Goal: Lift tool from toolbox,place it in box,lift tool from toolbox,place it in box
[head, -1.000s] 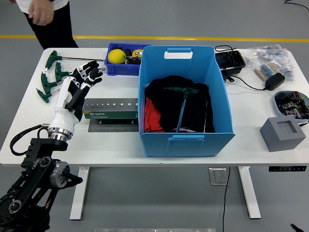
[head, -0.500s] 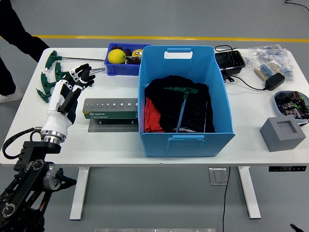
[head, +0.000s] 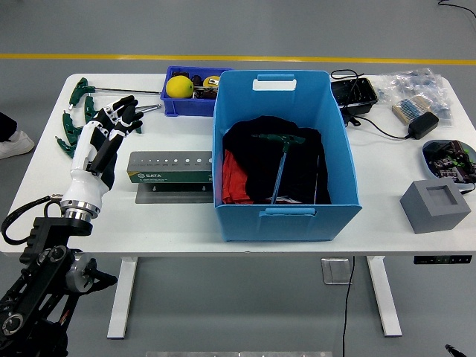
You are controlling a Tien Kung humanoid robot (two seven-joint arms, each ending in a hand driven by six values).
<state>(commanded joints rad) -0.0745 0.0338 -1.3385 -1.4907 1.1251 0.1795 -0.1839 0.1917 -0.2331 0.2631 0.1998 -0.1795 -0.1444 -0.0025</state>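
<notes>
Hand first: my left hand (head: 111, 128) hangs over the left part of the counter (head: 186, 216), fingers (head: 128, 115) spread loose and grasping nothing. It sits just beside the row of green-handled T wrenches (head: 71, 123) lying at the counter's left end, and above the far left corner of the grey tool case (head: 169, 167), which lies flat between my hand and the blue box (head: 286, 216). My right hand is out of sight.

One T-handled wrench (head: 281, 160) already lies inside the blue box, on top of dark cloth (head: 253, 171), its shaft running toward the box's near wall. So I judge the first lift and place done. What remains is the second: close on one of the wrenches near my fingers, raise it and carry it right, over the box rim. None of those wrenches is gripped yet, so that second round has not truly begun.
</notes>
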